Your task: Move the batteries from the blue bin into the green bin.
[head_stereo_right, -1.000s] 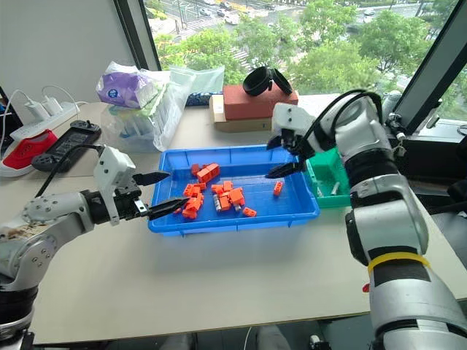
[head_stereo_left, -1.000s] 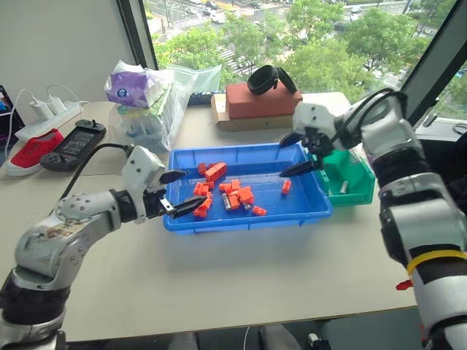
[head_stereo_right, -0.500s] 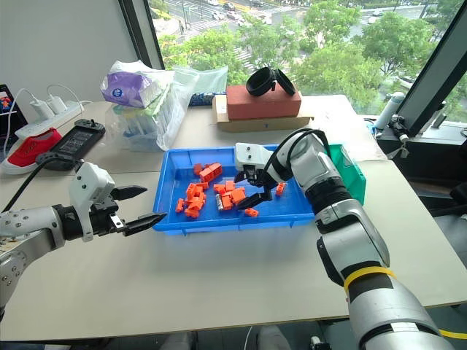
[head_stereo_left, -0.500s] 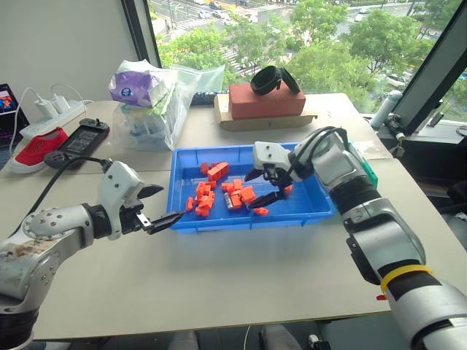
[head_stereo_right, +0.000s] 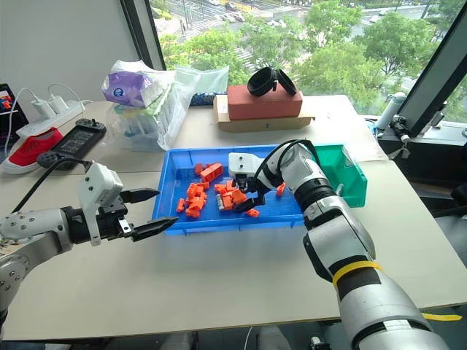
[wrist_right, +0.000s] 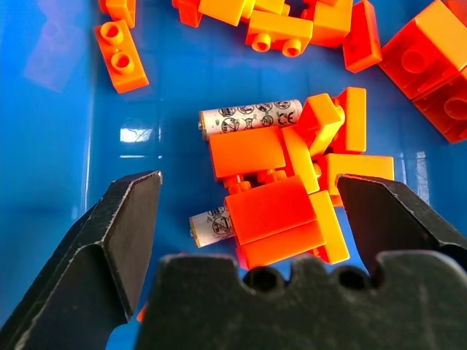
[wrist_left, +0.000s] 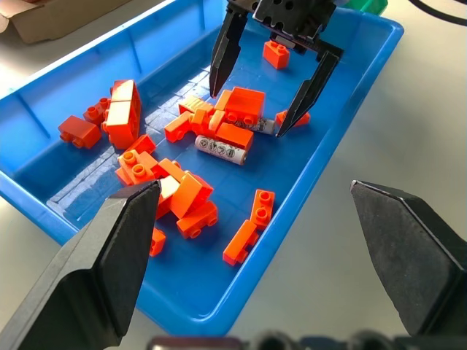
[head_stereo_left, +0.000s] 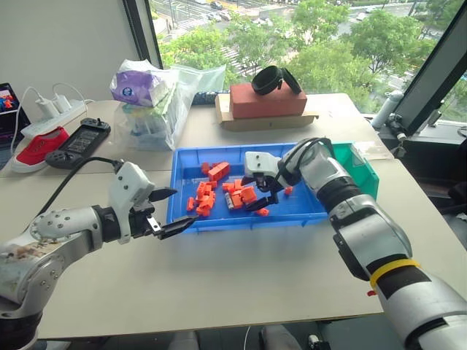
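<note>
Your left gripper (head_stereo_left: pixel 169 211) hangs spread over the pale table (head_stereo_left: pixel 241 270), just outside the blue bin (head_stereo_left: pixel 306 216). Inside it, your right gripper (wrist_left: pixel 266 95) straddles, jaws wide, batteries (wrist_right: pixel 251 117) among orange bricks (wrist_right: pixel 273 211). Beyond: green bin (head_stereo_right: pixel 343 175), window.

The left hand (head_stereo_left: pixel 166 213) sits at the lower left of the frame, forearm level, its two black fingers spread apart. The right hand (head_stereo_left: pixel 257 195) reaches in from the right to frame centre, pitched downward, fingers parted wide.
</note>
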Robot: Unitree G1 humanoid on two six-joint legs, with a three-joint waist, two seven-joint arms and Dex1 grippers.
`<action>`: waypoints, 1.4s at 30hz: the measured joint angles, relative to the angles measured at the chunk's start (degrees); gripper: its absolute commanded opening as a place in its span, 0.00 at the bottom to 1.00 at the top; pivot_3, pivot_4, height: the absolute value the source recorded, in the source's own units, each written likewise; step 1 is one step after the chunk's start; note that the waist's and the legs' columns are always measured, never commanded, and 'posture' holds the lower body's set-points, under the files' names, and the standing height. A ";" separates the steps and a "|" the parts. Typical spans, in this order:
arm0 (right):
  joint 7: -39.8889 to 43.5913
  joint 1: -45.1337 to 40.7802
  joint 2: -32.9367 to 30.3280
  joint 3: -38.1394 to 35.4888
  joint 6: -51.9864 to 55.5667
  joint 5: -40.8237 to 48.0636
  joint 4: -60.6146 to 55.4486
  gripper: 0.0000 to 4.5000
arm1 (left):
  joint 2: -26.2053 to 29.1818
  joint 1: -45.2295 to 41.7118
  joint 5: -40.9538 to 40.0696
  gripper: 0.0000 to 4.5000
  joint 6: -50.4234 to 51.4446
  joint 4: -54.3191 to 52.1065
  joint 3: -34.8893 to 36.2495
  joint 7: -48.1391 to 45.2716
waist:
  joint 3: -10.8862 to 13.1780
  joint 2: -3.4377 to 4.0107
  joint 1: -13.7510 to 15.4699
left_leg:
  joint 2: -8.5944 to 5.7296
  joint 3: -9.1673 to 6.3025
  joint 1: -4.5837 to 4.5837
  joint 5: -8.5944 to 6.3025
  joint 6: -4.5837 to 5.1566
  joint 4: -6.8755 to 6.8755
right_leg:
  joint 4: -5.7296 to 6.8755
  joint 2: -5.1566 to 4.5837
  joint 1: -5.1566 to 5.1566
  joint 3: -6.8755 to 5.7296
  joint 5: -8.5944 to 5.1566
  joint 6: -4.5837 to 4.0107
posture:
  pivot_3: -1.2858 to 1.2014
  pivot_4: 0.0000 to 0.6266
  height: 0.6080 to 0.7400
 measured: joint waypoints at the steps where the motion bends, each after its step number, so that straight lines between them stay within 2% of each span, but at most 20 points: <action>1: -0.31 -0.31 -0.01 -0.10 0.00 0.00 0.82 0.71 | 0.00 -0.16 -0.54 1.00 0.17 0.00 0.14 0.23 | 0.00 0.00 -0.01 | 0.00 0.00 0.00 0.00 0.00 0.00 | 0.00 0.00 0.00 0.00 0.00 0.00 | 0.52 0.24 1.00; 6: -1.04 -0.60 0.01 -0.13 -0.07 -0.12 3.44 0.33 | 0.00 -0.61 -1.20 1.00 0.32 0.02 0.21 0.53 | 0.00 0.00 -0.05 | 0.00 0.00 0.00 0.00 0.00 0.00 | 0.00 0.00 0.00 0.00 0.00 0.00 | 0.52 0.24 1.00; 12: -1.85 -1.41 -0.08 -0.23 -0.73 -0.94 4.37 0.32 | 0.27 -1.73 -1.96 1.00 0.32 0.02 0.21 0.42 | 0.00 0.00 -0.05 | 0.00 0.00 0.01 0.00 0.00 0.01 | 0.02 0.00 0.01 0.00 0.00 0.00 | 0.52 0.24 1.00; 17: -2.04 -6.04 -4.40 -2.73 -0.72 -0.78 5.75 0.32 | 0.48 -1.66 -1.96 1.00 0.32 0.04 0.22 0.42 | 0.00 0.00 0.08 | 0.00 0.00 -0.02 0.00 0.00 0.00 | -0.02 0.00 0.00 0.00 0.00 0.00 | 0.52 0.24 1.00; 20: -7.71 -9.11 -6.58 -3.63 -0.73 -1.58 7.39 0.32 | 0.47 -1.65 -2.05 1.00 0.32 0.04 0.23 0.52 | 0.00 0.00 0.05 | 0.00 0.00 0.00 0.00 0.00 -0.04 | -0.04 0.00 0.00 0.00 0.00 0.00 | 0.52 0.24 1.00; 24: -15.72 -8.37 -6.90 -3.10 -0.71 -4.38 10.76 0.32 | 0.37 -1.67 -2.18 1.00 0.32 0.03 0.22 0.73 | 0.00 0.00 -0.11 | 0.00 0.00 -0.01 0.00 0.00 -0.04 | -0.03 0.00 -0.02 0.02 0.00 0.00 | 0.52 0.24 1.00; 26: -19.82 -7.29 -6.55 -2.47 -0.53 -5.99 12.28 0.55 | 0.37 -1.77 -2.22 1.00 0.32 0.04 0.19 0.77 | 0.00 0.00 -0.14 | 0.00 0.00 -0.01 0.00 0.00 -0.04 | -0.02 0.00 -0.04 0.03 0.00 0.00 | 0.52 0.24 1.00; 28: -22.73 -6.33 -6.36 -2.18 -0.53 -6.92 12.98 0.63 | 0.38 -2.03 -2.24 1.00 0.32 0.05 0.18 0.76 | 0.00 0.00 -0.12 | -0.01 0.00 -0.02 0.00 0.00 -0.04 | -0.03 0.00 -0.04 0.03 0.00 0.00 | 0.52 0.24 1.00; 29: -23.54 -6.24 -6.22 -2.26 -0.43 -6.97 13.32 0.75 | 0.41 -2.10 -2.28 1.00 0.32 0.06 0.18 0.76 | 0.01 0.00 -0.14 | -0.01 0.00 -0.03 0.00 0.00 -0.04 | -0.03 0.00 -0.05 0.04 0.00 0.00 | 0.52 0.24 1.00; 32: -24.78 -6.76 -5.83 -3.79 0.29 -6.24 13.32 0.97 | 0.55 -2.09 -2.62 1.00 0.33 0.07 0.21 0.76 | 0.01 0.00 -0.24 | -0.01 0.00 -0.02 0.00 0.00 -0.04 | -0.01 0.00 -0.05 0.03 0.00 0.00 | 0.52 0.24 1.00; 36: -22.51 -8.80 -3.70 -6.18 7.40 -4.37 12.76 0.99 | 0.99 -1.82 -3.00 1.00 0.60 0.04 0.62 0.86 | 0.01 0.00 -0.34 | 0.00 0.00 -0.01 0.00 0.00 -0.05 | 0.02 0.00 -0.04 0.02 0.00 0.00 | 0.52 0.24 1.00; 40: -11.62 -8.76 -2.07 -8.22 21.92 -0.22 7.27 0.99 | 1.04 -1.56 -4.04 1.00 1.60 0.05 2.27 1.59 | 0.01 0.01 -0.04 | -0.01 -0.01 -0.04 0.00 0.00 -0.03 | 0.02 0.00 -0.04 0.01 0.00 0.00 | 0.52 0.24 1.00; 42: -6.37 -6.71 -1.92 -8.45 32.58 2.17 -1.51 0.99 | 1.04 -1.62 -5.17 1.00 2.50 0.05 3.04 2.09 | 0.01 0.01 0.07 | 0.00 -0.01 -0.04 0.00 0.00 -0.03 | 0.04 0.00 -0.04 0.00 0.00 0.00 | 0.52 0.24 1.00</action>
